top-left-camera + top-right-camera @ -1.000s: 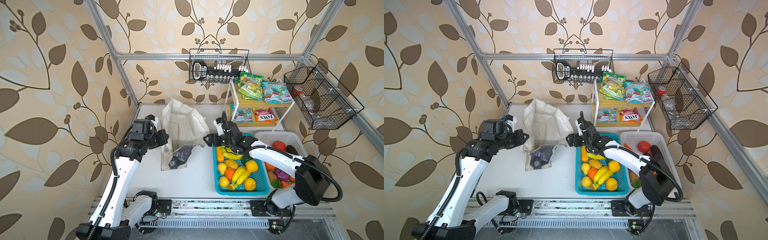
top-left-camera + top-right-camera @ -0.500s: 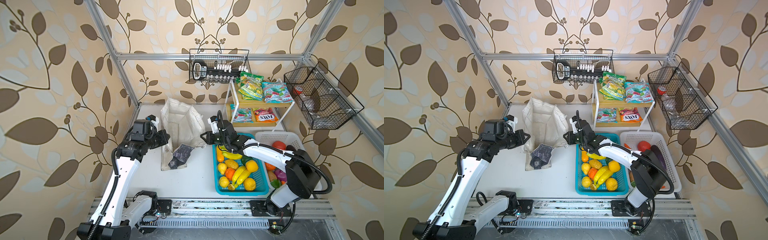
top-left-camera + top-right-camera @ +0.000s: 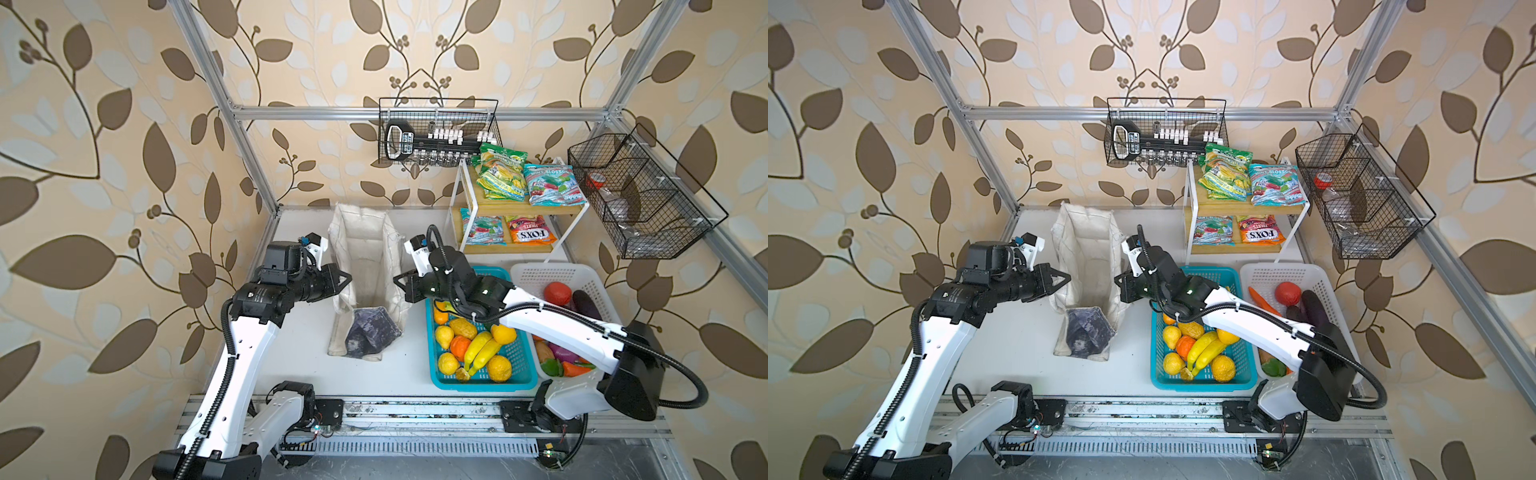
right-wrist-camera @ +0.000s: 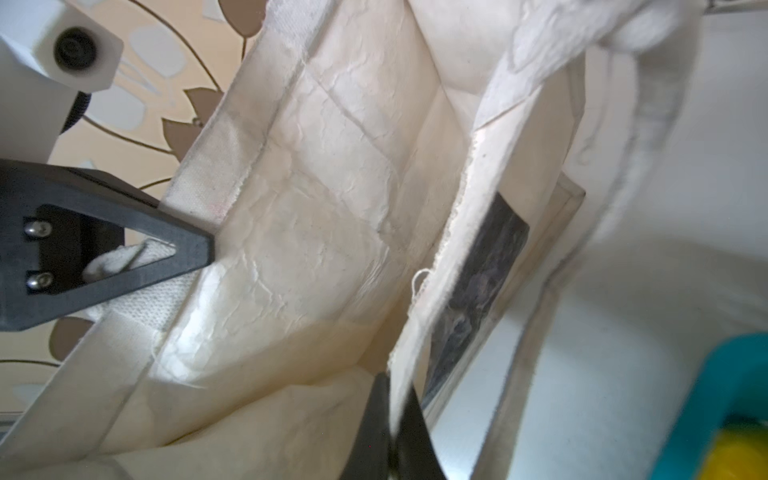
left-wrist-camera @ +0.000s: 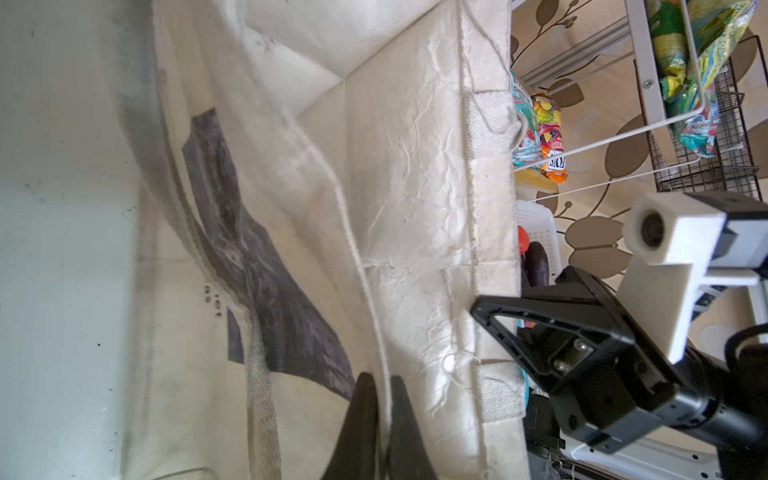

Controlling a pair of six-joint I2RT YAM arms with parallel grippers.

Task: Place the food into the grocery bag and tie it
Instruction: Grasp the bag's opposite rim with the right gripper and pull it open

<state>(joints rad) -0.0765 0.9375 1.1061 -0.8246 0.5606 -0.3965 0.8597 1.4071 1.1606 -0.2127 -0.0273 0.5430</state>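
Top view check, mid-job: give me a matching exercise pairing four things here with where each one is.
1 grocery bag
2 banana bunch
3 red round piece
4 green-yellow packet

A turquoise basket
B upper rack shelf
C white basket
D pinched between left hand and right hand

Pairs: 1-D, 2-A, 3-C, 4-B

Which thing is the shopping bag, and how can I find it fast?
Look at the white table between the two robot arms. The grocery bag stands open there, left of the turquoise basket, with the left hand and the right hand each pinching one side of its rim. Unlike that hard plastic basket, it is floppy off-white cloth with a dark grey marbled patch.
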